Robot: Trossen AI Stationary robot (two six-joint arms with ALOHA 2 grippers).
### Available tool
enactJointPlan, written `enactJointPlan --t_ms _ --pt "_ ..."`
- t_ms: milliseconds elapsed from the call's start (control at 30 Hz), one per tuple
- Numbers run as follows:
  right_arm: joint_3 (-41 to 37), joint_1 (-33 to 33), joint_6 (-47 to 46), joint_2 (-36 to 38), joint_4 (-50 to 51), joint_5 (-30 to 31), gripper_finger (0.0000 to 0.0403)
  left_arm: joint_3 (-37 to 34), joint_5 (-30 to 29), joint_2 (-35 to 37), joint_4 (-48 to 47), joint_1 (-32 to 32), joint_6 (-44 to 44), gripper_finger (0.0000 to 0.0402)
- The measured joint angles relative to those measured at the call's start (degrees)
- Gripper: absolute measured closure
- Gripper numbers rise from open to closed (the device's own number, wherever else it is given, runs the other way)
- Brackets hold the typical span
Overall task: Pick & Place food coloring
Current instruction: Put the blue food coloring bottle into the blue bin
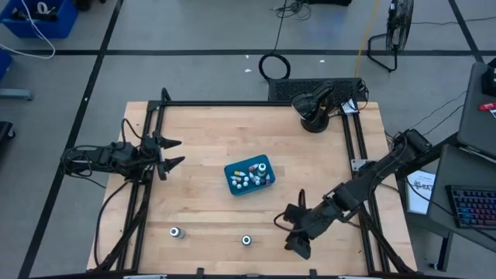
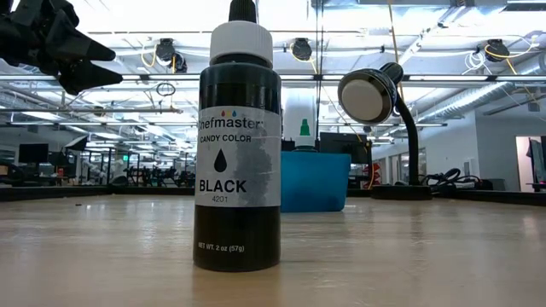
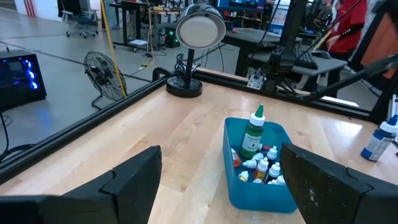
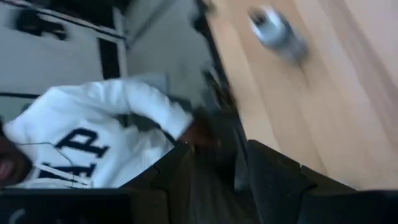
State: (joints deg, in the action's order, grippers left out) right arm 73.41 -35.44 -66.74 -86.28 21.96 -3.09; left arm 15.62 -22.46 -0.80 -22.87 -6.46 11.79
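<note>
A teal tray point(image 1: 232, 180) sits mid-table and holds several tiny pale bottles point(image 3: 261, 167) and one upright dark bottle with a green-white top point(image 3: 254, 134). Two bigger bottles stand on their bases near the table's near edge point(image 1: 177, 232) point(image 1: 246, 240). The low view shows one of them close up, black with a white cap point(image 2: 237, 145). My left gripper point(image 1: 170, 153) point(image 3: 221, 152) hovers open to the left of the tray. My right gripper point(image 1: 293, 234) point(image 4: 219, 149) is partly closed near the near edge, to the right of the black bottle. Nothing is between its fingers.
A black desk lamp point(image 1: 314, 108) stands at the table's far edge, right of centre. Black frame rails point(image 1: 147, 194) run along the left and right sides. A person in a white hoodie point(image 4: 93, 137) shows beyond the table. Bare wood lies between the tray and the standing bottles.
</note>
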Motion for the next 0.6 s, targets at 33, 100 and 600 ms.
enactJointPlan --t_ms 33,100,600 --pt "1.6 -0.3 2.5 0.0 -0.1 1.5 0.0259 0.0 0.0 0.0 0.0 0.0 0.0 0.0078" --pt "4.6 -1.0 6.8 0.0 -0.6 4.8 0.0259 0.0 0.0 0.0 0.0 0.0 0.0 0.0078" --pt "19.7 -3.3 30.5 -0.5 20.2 19.9 0.026 0.0 0.0 0.0 0.0 0.0 0.0 0.0078"
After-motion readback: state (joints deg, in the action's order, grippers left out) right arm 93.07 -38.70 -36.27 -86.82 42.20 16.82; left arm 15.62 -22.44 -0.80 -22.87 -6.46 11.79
